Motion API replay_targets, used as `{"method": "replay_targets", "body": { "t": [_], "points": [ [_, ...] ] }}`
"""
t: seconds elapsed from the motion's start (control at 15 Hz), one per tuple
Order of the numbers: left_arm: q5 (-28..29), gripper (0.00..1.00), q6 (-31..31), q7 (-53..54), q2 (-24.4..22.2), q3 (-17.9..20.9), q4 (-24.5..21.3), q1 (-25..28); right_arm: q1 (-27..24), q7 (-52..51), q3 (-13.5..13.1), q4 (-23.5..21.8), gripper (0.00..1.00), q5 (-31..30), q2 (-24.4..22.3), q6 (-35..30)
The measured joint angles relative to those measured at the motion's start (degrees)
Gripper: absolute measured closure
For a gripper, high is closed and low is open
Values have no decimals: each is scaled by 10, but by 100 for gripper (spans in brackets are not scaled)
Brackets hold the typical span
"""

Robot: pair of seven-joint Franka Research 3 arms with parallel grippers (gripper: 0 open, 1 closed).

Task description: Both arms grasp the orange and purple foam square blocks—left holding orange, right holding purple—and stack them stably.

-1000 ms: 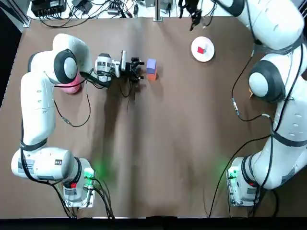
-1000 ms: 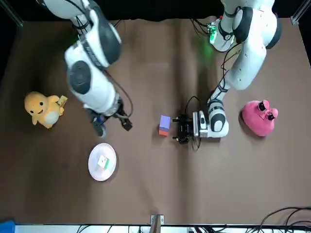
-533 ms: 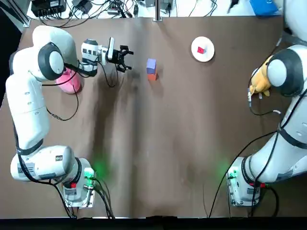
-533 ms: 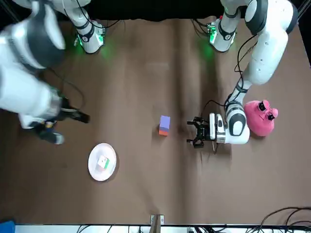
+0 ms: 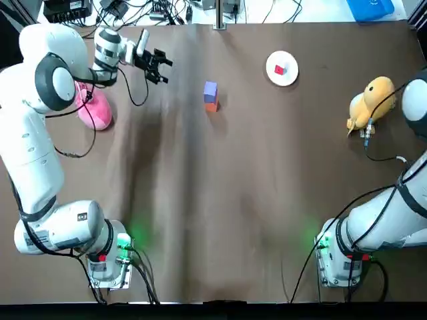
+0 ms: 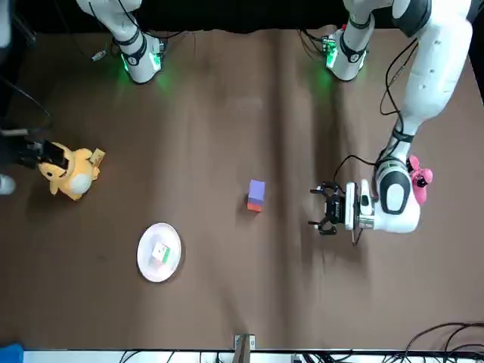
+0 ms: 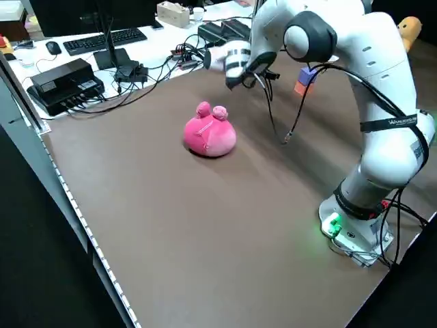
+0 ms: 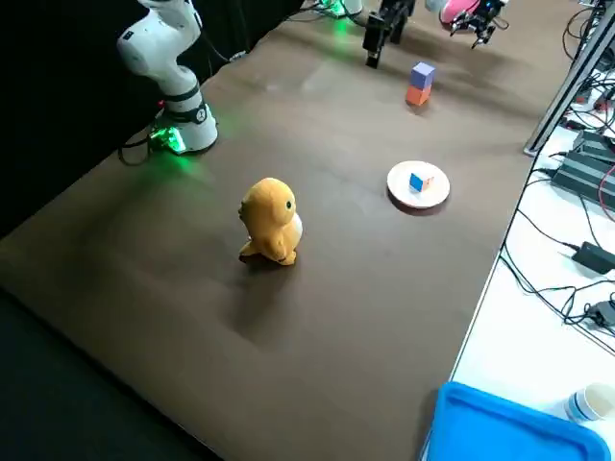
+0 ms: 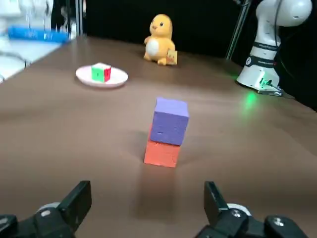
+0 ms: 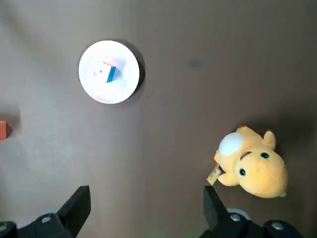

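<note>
The purple block (image 5: 211,90) rests on the orange block (image 5: 211,105) as a two-high stack on the brown table, upright in the left wrist view, with purple block (image 9: 171,121) over orange block (image 9: 162,152). My left gripper (image 5: 162,69) lies level to the stack's left, well apart from it, open and holding nothing; its fingertips (image 9: 81,191) stand wide. My right gripper (image 10: 144,198) hangs high over the table's right side, open and holding nothing, looking down on the plate and duck. It does not show in the top view.
A white plate (image 5: 290,72) carrying a small coloured cube sits far right of the stack. A yellow duck plush (image 5: 370,100) stands at the right edge, a pink plush (image 5: 93,110) under the left arm. Cables and boxes line the far edge.
My left gripper has drawn back leftward and farther from the stack, which stays put. The right arm has lifted and swung out to the right, leaving the top view.
</note>
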Motion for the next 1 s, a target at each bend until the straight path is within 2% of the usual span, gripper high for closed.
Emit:
{"method": "replay_targets", "body": {
  "t": [0.13, 0.33, 0.47, 0.73, 1.0],
  "points": [
    [28, 0, 0, -82, -30, 0, 3, 0, -6, -5, 0, -35, 0, -2, -44, 5],
    [92, 0, -1, -213, -84, 0, 3, -4, -5, -12, 3, -122, 0, -18, -120, 62],
    [144, 0, -1, -335, -121, -1, 4, -8, -2, -40, 6, -162, 0, -32, -146, 86],
    [291, 0, -1, -592, -176, -6, 11, -16, -7, -63, 3, -181, 0, -34, -150, 93],
    [449, 0, 0, -786, -191, -7, 29, -38, -7, -21, 3, -184, 0, -34, -150, 91]
  ]
}}
